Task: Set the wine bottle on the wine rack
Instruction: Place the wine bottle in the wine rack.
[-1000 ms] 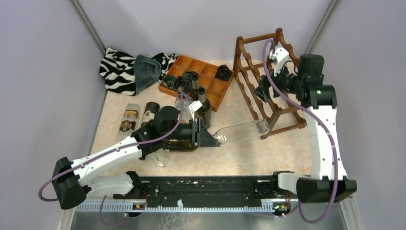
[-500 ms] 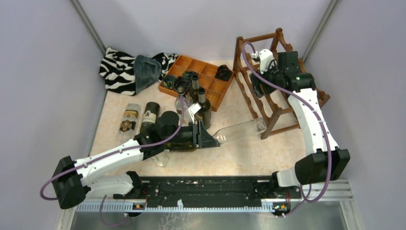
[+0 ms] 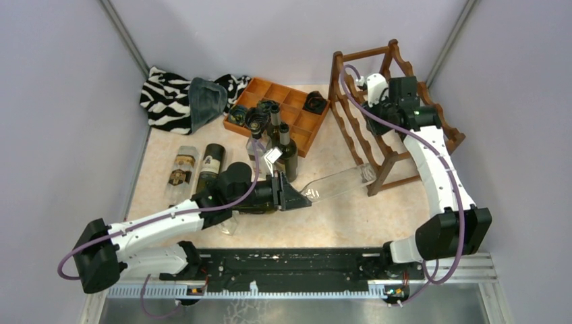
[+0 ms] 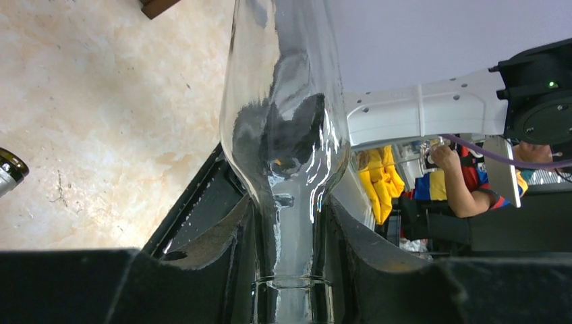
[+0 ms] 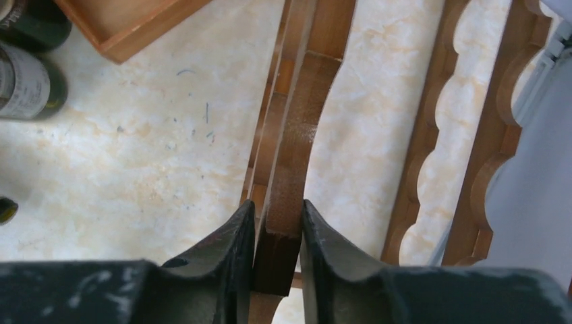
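One clear glass wine bottle [image 3: 340,183] lies nearly level, not yet on the wine rack [image 3: 335,74]. Its neck is clamped between the narrowed jaws of the left gripper [image 3: 297,196]. The left wrist view shows both pads pressed against the glass just above the lip. The bottle's base points at the rack's lower front corner and ends just beside the front post. Whether they touch cannot be told, nor whether the glass rests on the table [image 3: 337,226].

The rack, a reddish-brown frame of scalloped rails, stands at the far right of the table. The right gripper [image 5: 276,212] reaches into its upper part. There its jaws are drawn in partway along one wavy wooden rail, a pad against each face.

Left of the rack sits an orange-brown compartment tray [image 3: 290,94] with a few black items in its cells. Several upright dark bottles [image 3: 288,154] cluster just in front of it. Two labelled bottles [image 3: 211,160] lie side by side further left, near the left arm. A zebra-striped cloth [image 3: 162,98] and a grey cloth [image 3: 206,98] are heaped in the far left corner.
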`<control>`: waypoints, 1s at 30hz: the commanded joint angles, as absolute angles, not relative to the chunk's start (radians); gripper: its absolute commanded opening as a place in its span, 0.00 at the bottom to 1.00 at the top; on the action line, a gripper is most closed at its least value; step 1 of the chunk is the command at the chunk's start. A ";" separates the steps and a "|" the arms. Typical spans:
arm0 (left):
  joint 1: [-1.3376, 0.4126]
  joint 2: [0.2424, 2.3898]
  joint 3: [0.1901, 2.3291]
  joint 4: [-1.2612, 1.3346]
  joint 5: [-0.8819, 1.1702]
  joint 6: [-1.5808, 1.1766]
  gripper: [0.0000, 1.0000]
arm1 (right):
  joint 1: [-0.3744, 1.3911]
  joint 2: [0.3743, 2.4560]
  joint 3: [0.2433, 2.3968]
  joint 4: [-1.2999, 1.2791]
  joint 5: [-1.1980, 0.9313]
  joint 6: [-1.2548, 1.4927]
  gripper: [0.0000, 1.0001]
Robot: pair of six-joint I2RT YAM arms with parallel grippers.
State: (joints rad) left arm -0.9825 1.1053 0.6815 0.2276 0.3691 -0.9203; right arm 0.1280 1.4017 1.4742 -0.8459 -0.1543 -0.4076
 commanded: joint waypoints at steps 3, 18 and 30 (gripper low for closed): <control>-1.011 1.084 0.664 0.405 0.288 -0.930 0.00 | 0.129 1.314 1.443 -0.839 -0.128 -0.391 0.10; -1.107 1.136 0.636 0.486 0.167 -0.923 0.00 | 0.046 1.184 1.401 -0.875 -0.194 -0.358 0.00; -1.129 1.234 0.648 0.554 0.160 -0.905 0.00 | 0.004 1.095 1.336 -0.874 -0.149 -0.360 0.00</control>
State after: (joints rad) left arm -1.1191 1.2308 0.6292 0.3977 0.1669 -0.9218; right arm 0.0238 1.1820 1.3254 -0.9318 -0.1463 -0.3485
